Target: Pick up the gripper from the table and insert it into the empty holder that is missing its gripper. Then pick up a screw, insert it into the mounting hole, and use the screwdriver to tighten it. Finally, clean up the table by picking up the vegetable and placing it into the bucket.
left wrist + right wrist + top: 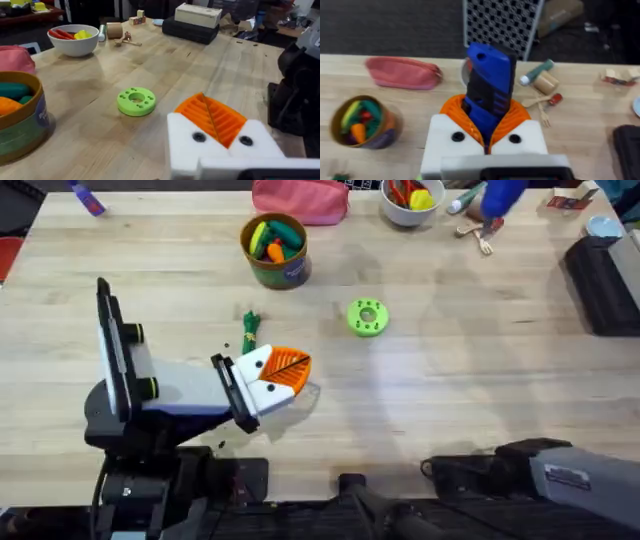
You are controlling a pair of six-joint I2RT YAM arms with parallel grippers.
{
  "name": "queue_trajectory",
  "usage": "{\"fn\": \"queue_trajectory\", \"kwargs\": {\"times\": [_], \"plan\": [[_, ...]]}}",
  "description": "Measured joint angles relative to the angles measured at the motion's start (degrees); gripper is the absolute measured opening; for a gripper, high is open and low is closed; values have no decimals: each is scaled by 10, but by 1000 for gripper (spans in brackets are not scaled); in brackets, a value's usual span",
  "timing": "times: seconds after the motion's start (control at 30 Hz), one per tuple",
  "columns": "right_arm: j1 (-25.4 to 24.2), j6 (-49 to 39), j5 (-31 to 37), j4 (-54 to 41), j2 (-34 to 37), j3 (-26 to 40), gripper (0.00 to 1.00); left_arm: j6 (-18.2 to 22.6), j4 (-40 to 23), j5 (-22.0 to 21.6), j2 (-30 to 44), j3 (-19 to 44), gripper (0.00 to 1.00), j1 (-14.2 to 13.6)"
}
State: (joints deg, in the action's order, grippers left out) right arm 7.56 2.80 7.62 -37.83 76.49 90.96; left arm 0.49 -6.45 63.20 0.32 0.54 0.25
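Vegetable [249,332] lies on the tabletop just beside the left end effector [292,369], on its bucket [275,252] side, long axis running toward that bucket. The left pads are pressed together, empty. The right end effector [487,120], farther off, clamps the screwdriver [489,85].

One bucket [275,252], one bowl [411,204], one green disc [367,317].

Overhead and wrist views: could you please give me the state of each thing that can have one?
left pincer: shut, holding nothing.
right pincer: shut on the screwdriver.
screwdriver: gripped between the orange pads.
vegetable: lying on the table, outside the bucket.
bucket: upright, toy vegetables inside.
white bowl: upright, toy food inside.
green disc: lying flat on the table.
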Motion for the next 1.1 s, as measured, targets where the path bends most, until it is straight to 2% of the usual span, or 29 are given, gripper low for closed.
{"fn": "queue_trajectory", "kwargs": {"times": [0.17, 0.27, 0.37, 0.47, 0.6, 0.7, 0.83, 1.1], "plan": [[58, 28, -2, 4, -41, 0, 23, 0, 0, 0, 0, 0, 8, 0], [88, 37, -26, 30, -50, -5, 23, 0, 0, 0, 0, 0, 8, 0], [110, 49, -65, 96, -54, -36, 23, 0, 0, 0, 0, 0, 8, 0], [127, 69, -110, 179, -54, -95, 23, 0, 0, 0, 0, 0, 8, 0], [139, 90, -190, 300, -45, -178, 23, 0, 0, 0, 0, 0, 8, 0], [149, 101, -255, 370, -38, -213, 23, 0, 0, 0, 0, 0, 8, 0], [182, 107, -323, 424, -37, -226, 23, 0, 0, 0, 0, 0, 8, 0], [298, 107, -375, 548, -37, -244, 23, 0, 0, 0, 0, 0, 8, 0]]}}
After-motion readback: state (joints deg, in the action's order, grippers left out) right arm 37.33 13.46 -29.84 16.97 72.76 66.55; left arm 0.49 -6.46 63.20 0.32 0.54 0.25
